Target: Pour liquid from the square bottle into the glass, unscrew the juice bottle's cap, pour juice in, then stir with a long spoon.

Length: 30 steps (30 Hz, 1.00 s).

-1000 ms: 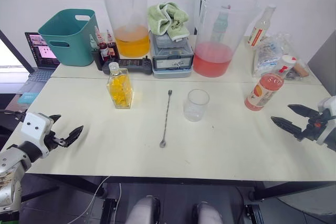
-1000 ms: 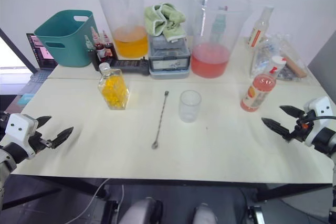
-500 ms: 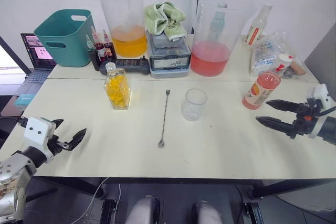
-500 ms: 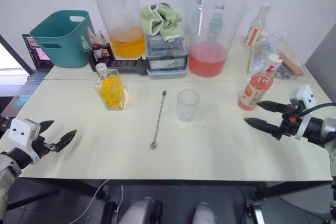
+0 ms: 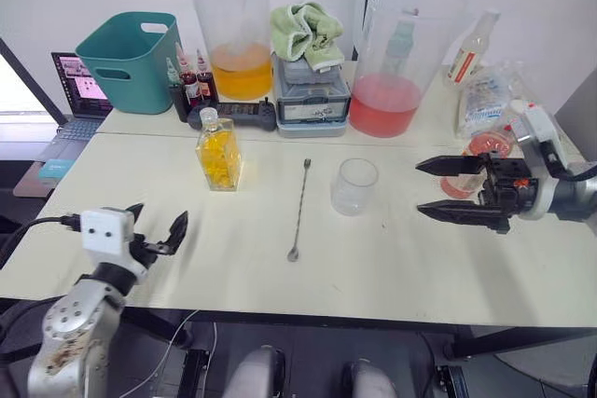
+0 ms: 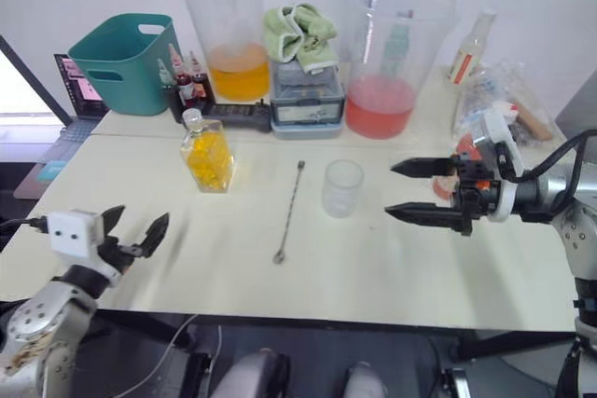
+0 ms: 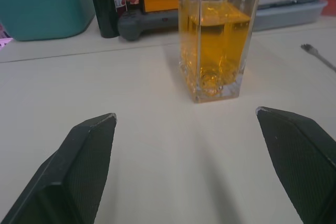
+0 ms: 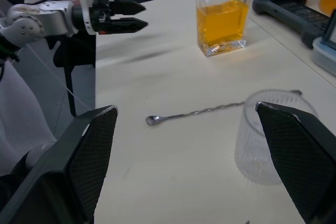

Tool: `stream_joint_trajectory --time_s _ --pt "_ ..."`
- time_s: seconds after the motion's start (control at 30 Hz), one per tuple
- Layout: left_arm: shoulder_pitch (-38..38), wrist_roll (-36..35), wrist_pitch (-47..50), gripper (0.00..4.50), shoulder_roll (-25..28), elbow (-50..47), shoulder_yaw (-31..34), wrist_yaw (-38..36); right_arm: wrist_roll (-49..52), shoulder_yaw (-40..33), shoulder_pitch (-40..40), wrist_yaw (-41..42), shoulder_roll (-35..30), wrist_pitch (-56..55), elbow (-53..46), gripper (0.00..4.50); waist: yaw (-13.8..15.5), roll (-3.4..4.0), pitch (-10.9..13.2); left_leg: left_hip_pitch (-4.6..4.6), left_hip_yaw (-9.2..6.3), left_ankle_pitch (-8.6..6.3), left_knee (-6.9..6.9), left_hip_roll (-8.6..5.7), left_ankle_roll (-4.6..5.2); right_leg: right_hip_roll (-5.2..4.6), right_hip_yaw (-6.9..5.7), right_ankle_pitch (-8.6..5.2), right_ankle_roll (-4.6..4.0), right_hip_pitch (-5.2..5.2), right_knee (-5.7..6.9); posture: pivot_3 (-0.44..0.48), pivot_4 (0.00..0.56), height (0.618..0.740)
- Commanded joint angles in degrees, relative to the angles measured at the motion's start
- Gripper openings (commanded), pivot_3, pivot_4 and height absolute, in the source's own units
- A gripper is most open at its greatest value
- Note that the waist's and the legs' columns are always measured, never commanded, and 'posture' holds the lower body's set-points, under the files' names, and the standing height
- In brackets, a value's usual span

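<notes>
The square bottle (image 5: 218, 151) of yellow-orange liquid stands left of centre, straight ahead of my open left gripper (image 5: 159, 221) and about a hand's length beyond its fingertips (image 7: 100, 129). The long spoon (image 5: 298, 209) lies flat in the middle of the table. Just right of it stands the glass (image 5: 354, 186). My right gripper (image 5: 421, 188) is open, fingers one above the other, tips a short way right of the glass. The juice bottle (image 5: 487, 144) stands behind that gripper, mostly hidden, and I cannot make out its cap.
Along the back stand a teal bin (image 5: 126, 58), dropper bottles (image 5: 191, 90), a beaker of orange liquid (image 5: 233, 34), a grey box with a green cloth (image 5: 312, 90), a beaker of pink liquid (image 5: 396, 62), a slim bottle (image 5: 469, 48) and plastic bags (image 5: 485, 95).
My right gripper has swung left across the table to just beside the glass, now covering the juice bottle. My left gripper has moved right along the front edge, facing the square bottle.
</notes>
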Motion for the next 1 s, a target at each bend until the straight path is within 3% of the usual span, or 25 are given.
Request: stream_joint_trajectory --time_s 0.03,0.3,0.5,1.0 --pt "-2.9 3.1 0.3 4.50 -3.0 -3.8 -4.6 5.7 1.9 -1.7 -0.9 -0.6 -1.0 0.9 -2.5 4.47 0.2 -0.07 0.0 -0.02 0.03 0.01 0.01 0.00 0.01 0.01 0.03 0.02 0.00 0.03 0.01 0.000 0.150 0.740" --pt "-8.1 9.5 -0.7 4.50 -6.8 -0.6 -10.3 11.7 2.5 -4.8 2.0 -1.8 -1.9 0.4 -4.3 4.47 0.4 -0.09 0.0 -0.08 0.31 0.25 0.00 0.09 0.44 0.18 0.28 0.05 -0.01 -0.04 0.06 0.000 0.150 0.740" --pt "-15.4 11.8 -3.0 4.50 -9.0 7.3 -12.6 12.9 2.5 -7.4 5.4 -3.3 -2.5 0.1 -6.1 4.47 0.8 -0.12 0.0 -0.08 0.36 0.26 0.02 0.06 0.44 0.15 0.29 0.09 -0.02 -0.02 0.04 0.000 0.150 0.740" --pt "-24.3 14.2 -6.7 4.50 -9.7 19.2 -11.8 14.3 2.6 -10.4 8.5 -5.1 -3.6 -0.1 -6.9 4.47 0.6 -0.16 0.0 -0.12 0.41 0.26 0.02 0.08 0.46 0.18 0.34 0.11 -0.01 -0.06 0.05 0.000 0.150 0.740"
